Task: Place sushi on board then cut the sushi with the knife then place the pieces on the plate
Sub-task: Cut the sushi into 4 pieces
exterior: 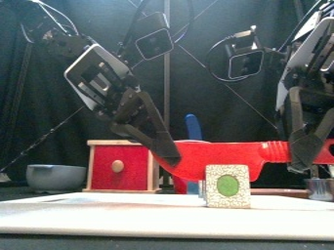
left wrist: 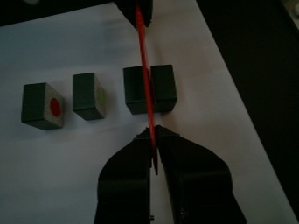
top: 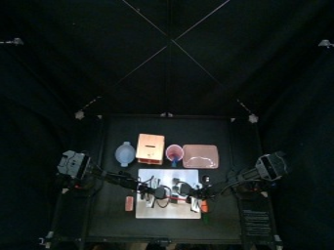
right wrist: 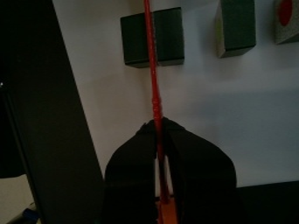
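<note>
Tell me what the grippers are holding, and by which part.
Both hold the red knife: the left gripper pinches one end, the right gripper the other, blade across a sushi block.

The right fingers (right wrist: 131, 171) are seen closed together, with the thin red knife (right wrist: 151, 79) clamped between them. The knife is shown edge-on as a narrow line, carried straight away from the fingertips across the white board (right wrist: 176, 101). It is laid across a dark sushi block (right wrist: 170, 39), a little off that block's middle; how deep it sits cannot be told. Two more sushi pieces are set beside this block, each apart from the next: a dark piece (right wrist: 237, 26) with a green centre and an end piece (right wrist: 288, 22) marked with a red centre. The black worktop (right wrist: 30, 87) is seen along one edge of the board.
</note>
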Controlling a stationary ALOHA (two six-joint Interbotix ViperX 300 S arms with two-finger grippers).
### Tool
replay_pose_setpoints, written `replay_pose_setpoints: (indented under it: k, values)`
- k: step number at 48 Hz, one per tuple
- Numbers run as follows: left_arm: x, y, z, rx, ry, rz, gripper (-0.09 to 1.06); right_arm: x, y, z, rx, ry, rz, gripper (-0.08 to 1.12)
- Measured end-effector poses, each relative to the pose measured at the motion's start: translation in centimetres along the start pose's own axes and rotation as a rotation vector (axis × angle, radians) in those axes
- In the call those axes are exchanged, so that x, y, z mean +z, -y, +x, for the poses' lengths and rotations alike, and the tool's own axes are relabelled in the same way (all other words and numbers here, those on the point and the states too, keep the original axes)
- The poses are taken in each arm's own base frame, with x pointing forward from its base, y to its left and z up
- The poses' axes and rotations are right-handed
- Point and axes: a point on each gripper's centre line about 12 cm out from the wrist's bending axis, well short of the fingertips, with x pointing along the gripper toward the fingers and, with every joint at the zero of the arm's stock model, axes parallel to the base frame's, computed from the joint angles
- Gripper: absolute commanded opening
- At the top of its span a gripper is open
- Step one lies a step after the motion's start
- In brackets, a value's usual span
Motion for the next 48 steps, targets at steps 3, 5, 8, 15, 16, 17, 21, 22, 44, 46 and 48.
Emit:
replay_pose_setpoints:
  k: [3, 5, 8, 15, 16, 17, 21, 22, 44, 46, 48]
  values:
    - [0.0, 0.1, 0.0, -0.001, -0.001, 0.001, 0.47, 0.0, 0.0, 0.0, 0.0, 0.0, -0.002, 0.27]
    - [0.0, 0.1, 0.0, -0.001, -0.001, -0.001, 0.47, 0.0, 0.0, 0.1, 0.001, 0.001, -0.002, 0.27]
    - [-0.2, 0.1, 0.1, -0.001, -0.006, -0.001, 0.47, -0.1, 0.0, 0.3, 0.002, 0.0, 0.0, 0.27]
    - [-0.7, 0.1, 0.6, -0.001, -0.018, -0.011, 0.47, -0.2, 0.0, 0.9, 0.003, -0.004, 0.006, 0.27]
    - [-0.7, 0.1, 0.6, -0.001, -0.02, -0.013, 0.47, -0.2, 0.0, 1.0, 0.002, -0.005, 0.007, 0.27]
    - [-0.8, 0.1, 0.7, -0.001, -0.021, -0.014, 0.47, -0.2, 0.0, 1.1, 0.002, -0.007, 0.008, 0.27]
    - [-1.0, 0.2, 0.9, -0.002, -0.031, -0.021, 0.47, -0.3, 0.1, 1.4, 0.0, -0.013, 0.014, 0.27]
    - [-1.1, 0.2, 0.9, -0.001, -0.032, -0.024, 0.47, -0.3, 0.0, 1.4, 0.001, -0.012, 0.016, 0.27]
    - [-1.1, 1.5, 0.9, -0.021, -0.037, -0.058, 0.47, -0.3, -1.6, 1.4, 0.037, -0.013, 0.027, 0.27]
    - [-1.1, 1.7, 0.9, -0.024, -0.037, -0.058, 0.47, -0.3, -1.7, 1.4, 0.039, -0.015, 0.027, 0.27]
    - [-1.2, 1.7, 0.9, -0.023, -0.04, -0.061, 0.47, -0.3, -1.9, 1.4, 0.041, -0.015, 0.028, 0.27]
